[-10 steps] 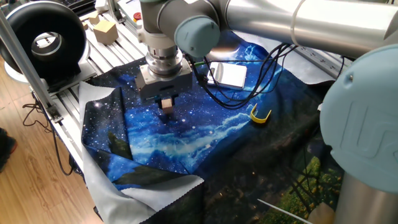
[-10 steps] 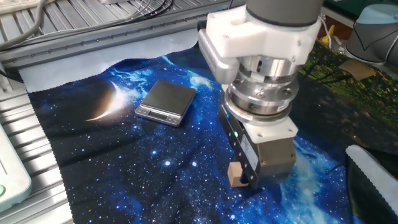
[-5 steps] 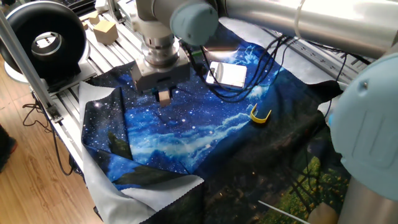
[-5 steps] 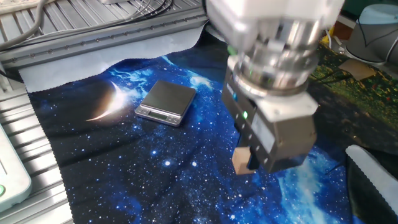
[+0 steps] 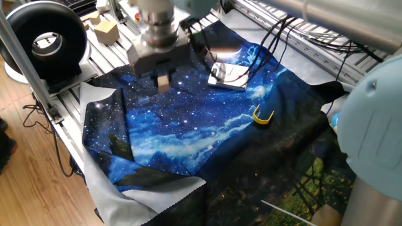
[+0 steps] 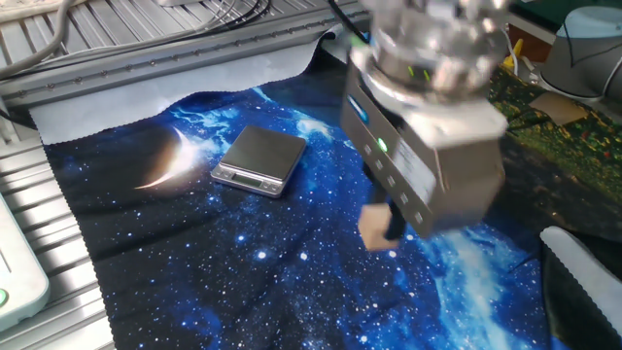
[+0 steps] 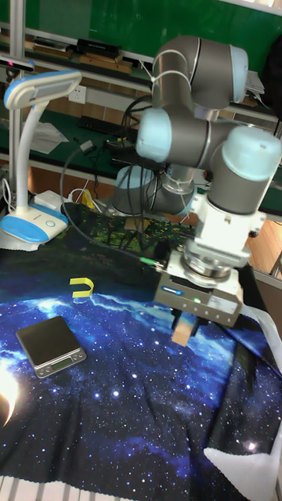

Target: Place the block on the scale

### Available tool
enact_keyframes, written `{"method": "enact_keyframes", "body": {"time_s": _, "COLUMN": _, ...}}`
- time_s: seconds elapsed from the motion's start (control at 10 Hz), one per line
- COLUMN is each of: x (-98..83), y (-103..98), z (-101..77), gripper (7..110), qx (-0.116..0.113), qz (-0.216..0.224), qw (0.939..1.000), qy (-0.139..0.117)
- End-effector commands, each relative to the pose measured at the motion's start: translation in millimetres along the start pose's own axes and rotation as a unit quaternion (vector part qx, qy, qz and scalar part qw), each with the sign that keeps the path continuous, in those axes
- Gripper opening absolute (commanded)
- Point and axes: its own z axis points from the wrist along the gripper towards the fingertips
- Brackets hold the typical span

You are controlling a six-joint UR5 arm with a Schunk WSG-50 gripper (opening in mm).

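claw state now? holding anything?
Claw: closed on the block, lifted clear of the cloth; the scale has nothing on it.

The pincer [image 5: 163,78] grips the block [image 5: 163,82] above the starry cloth [image 5: 188,132], scale [image 5: 228,75] nearby.

no legible txt, labels, brands, nos. or signs in any view
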Motion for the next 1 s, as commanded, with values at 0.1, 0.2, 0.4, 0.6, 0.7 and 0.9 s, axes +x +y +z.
{"method": "enact_keyframes", "body": {"time_s": 0.1, "x": -16.8, "y": -59.1, "z": -13.3, "gripper": 7, "qx": -0.014, "qz": -0.047, "qw": 0.9988, "qy": 0.001}}
{"method": "enact_keyframes", "body": {"time_s": 0.2, "x": -17.3, "y": -71.9, "z": -7.6, "gripper": 7, "qx": -0.013, "qz": -0.054, "qw": 0.9985, "qy": -0.002}}
{"method": "enact_keyframes", "body": {"time_s": 0.4, "x": -16.6, "y": -94.3, "z": 9.1, "gripper": 7, "qx": -0.014, "qz": -0.068, "qw": 0.9975, "qy": -0.012}}
{"method": "enact_keyframes", "body": {"time_s": 0.6, "x": -13.7, "y": -107.3, "z": 11.8, "gripper": 7, "qx": 0.003, "qz": -0.084, "qw": 0.9964, "qy": -0.011}}
{"method": "enact_keyframes", "body": {"time_s": 0.7, "x": -10.8, "y": -104.8, "z": 11.9, "gripper": 7, "qx": -0.003, "qz": -0.087, "qw": 0.9962, "qy": -0.006}}
{"method": "enact_keyframes", "body": {"time_s": 0.9, "x": -10.3, "y": -101.8, "z": 11.8, "gripper": 7, "qx": -0.009, "qz": -0.052, "qw": 0.9986, "qy": -0.005}}
